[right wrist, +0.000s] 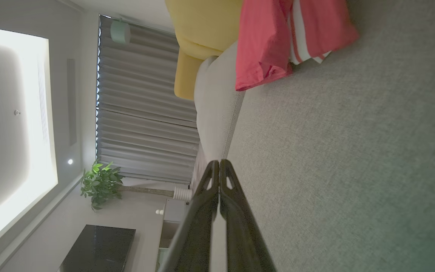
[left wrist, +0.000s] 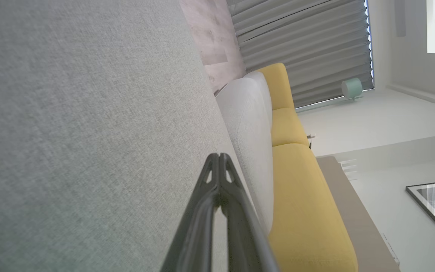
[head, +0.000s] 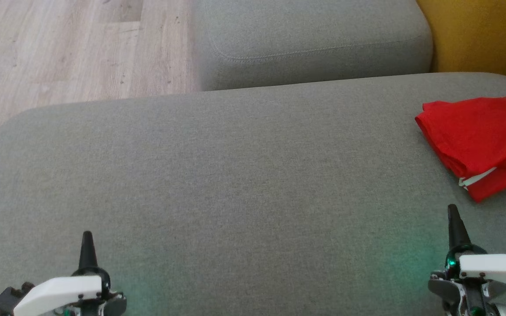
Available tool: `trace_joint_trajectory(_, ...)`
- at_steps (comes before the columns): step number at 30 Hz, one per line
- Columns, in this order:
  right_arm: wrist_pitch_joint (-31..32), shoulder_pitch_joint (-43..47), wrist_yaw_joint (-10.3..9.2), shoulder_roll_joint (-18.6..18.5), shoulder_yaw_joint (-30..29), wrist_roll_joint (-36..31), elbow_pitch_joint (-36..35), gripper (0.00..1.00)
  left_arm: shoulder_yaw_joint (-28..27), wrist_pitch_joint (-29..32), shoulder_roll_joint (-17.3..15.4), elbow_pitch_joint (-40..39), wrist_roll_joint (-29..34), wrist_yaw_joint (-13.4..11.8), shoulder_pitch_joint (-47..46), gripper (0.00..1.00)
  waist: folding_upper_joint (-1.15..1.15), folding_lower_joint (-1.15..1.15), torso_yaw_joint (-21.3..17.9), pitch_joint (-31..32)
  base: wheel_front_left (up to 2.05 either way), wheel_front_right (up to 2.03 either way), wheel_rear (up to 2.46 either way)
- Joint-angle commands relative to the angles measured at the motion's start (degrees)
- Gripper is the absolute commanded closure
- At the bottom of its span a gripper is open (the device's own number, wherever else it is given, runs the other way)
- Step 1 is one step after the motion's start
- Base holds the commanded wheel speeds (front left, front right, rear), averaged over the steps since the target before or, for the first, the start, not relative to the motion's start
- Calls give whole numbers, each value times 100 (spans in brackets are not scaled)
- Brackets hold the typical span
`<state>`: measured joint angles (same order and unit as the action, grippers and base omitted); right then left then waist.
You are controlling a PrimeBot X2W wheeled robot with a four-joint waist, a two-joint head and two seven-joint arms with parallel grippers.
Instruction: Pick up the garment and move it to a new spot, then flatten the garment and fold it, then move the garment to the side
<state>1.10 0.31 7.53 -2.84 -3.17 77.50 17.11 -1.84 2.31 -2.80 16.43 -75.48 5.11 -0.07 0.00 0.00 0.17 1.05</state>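
The garment point(head: 481, 140) is red with a white stripe and lies folded at the far right of the grey cushion point(head: 218, 175). In the right wrist view the garment point(right wrist: 274, 41) sits ahead of my fingers, near the cushion's edge. My left gripper point(head: 87, 245) hovers low at the lower left, shut and empty; its tips point(left wrist: 219, 158) meet over bare fabric. At the lower right my right gripper point(head: 453, 219) is shut too, with nothing in it, a short way in front of the garment. Its tips point(right wrist: 219, 164) touch each other.
A second grey cushion point(head: 310, 39) lies beyond the first, with wooden floor point(head: 68, 48) to its left. A yellow sofa part point(head: 481, 35) rises at the top right. Curtains point(right wrist: 142, 113) and a potted plant point(right wrist: 100, 183) stand in the background.
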Motion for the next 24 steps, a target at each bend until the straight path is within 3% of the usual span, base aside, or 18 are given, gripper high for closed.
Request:
trace_joint_trajectory(1, 52, -384, -4, -117, 46, 195, -239, 100, -200, 52, -10, -204, -192, 47, -339, 100, 0, 0, -1, -9, 0, 0, 0)
trace_joint_trajectory(24, 421, -636, -4, -110, -189, 1587, -317, 100, -467, 417, -8, -237, -1669, 237, -612, 100, 0, 0, -17, -123, 0, 0, 0)
